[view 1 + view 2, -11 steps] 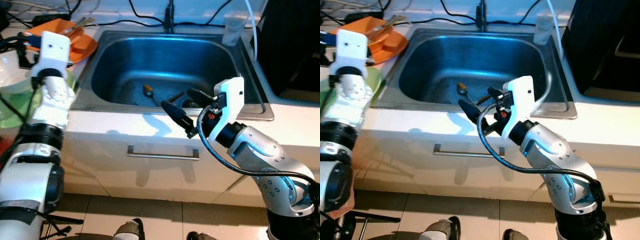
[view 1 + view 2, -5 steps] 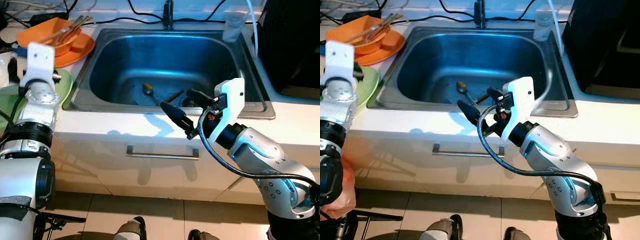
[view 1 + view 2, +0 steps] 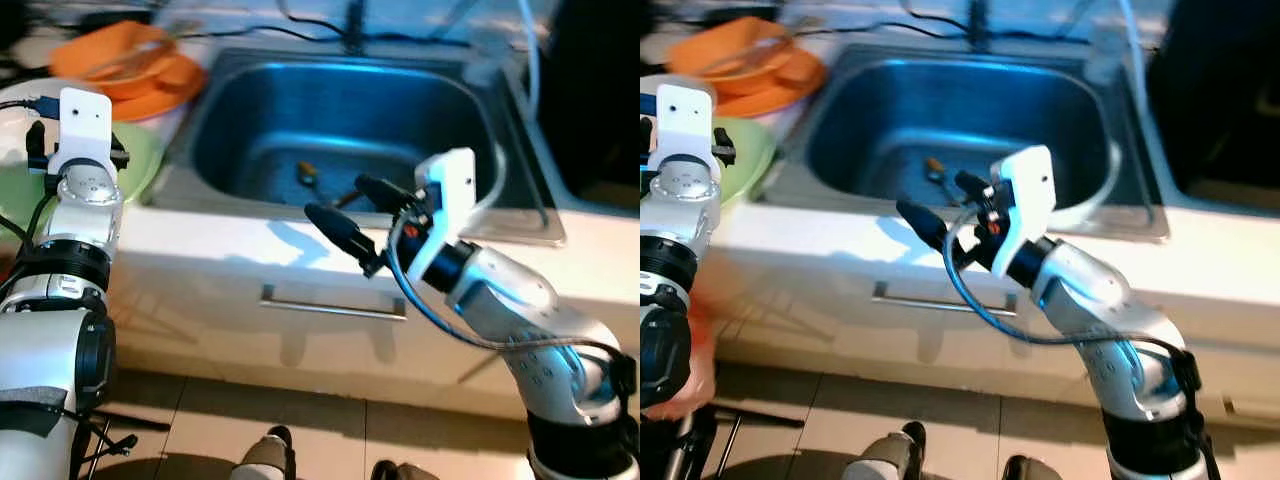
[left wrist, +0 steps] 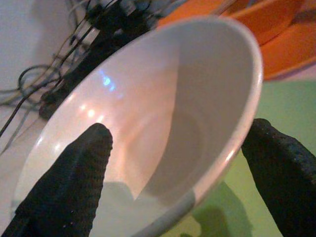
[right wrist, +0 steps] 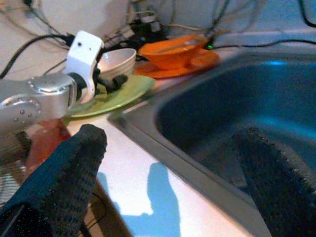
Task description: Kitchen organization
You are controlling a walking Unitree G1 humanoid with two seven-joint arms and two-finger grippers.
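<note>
A white bowl [image 4: 163, 123] rests on a green plate [image 3: 140, 165] on the counter left of the steel sink [image 3: 185, 170]. My left gripper [image 4: 177, 131] is open, one black finger on each side of the bowl's rim; contact cannot be told. From the right wrist view, the left arm reaches this bowl [image 5: 118, 58]. My right gripper [image 3: 352, 212] is open above the counter's front edge before the sink, holding nothing. A spoon [image 3: 305, 172] and a thin stick lie in the sink bottom.
An orange bowl [image 3: 110, 50] on an orange plate [image 3: 185, 75] sits behind the green plate. Cables and a tap [image 3: 352, 20] line the back wall. A black appliance [image 3: 600, 90] stands right of the sink. A drawer handle [image 3: 335, 305] is below the counter.
The head view has shifted and blurred. My left wrist drew back from beside the orange plate to the green plate and white bowl. The right gripper stays open at the sink's front.
</note>
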